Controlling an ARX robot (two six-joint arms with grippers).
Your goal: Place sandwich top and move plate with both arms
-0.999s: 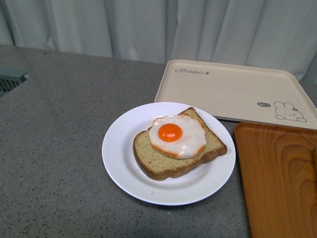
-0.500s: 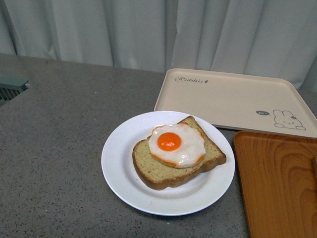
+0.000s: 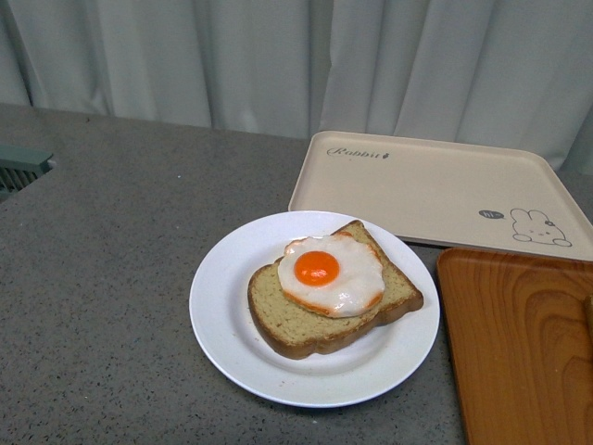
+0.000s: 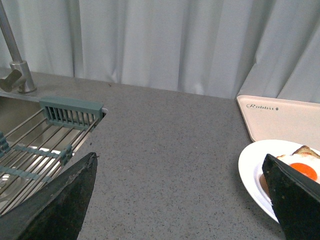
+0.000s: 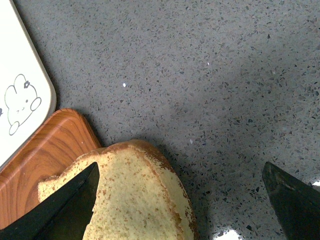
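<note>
The front view alone shows the whole plate (image 3: 232, 343), lower centre of the frame, carrying the egg-topped slice (image 3: 306, 320). Only the right wrist view shows the sandwich top (image 5: 135, 200), partly cropped, at the corner of the orange tray (image 5: 45, 155), below the right gripper (image 5: 181, 165), its jaws spread wide and empty. The left gripper (image 4: 180, 156) gapes empty too over the counter (image 4: 165, 135), one finger hiding part of the plate.

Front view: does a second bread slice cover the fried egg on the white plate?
No, the white fried egg with orange yolk lies uncovered on one tan bread slice on the round glossy white plate.
</note>
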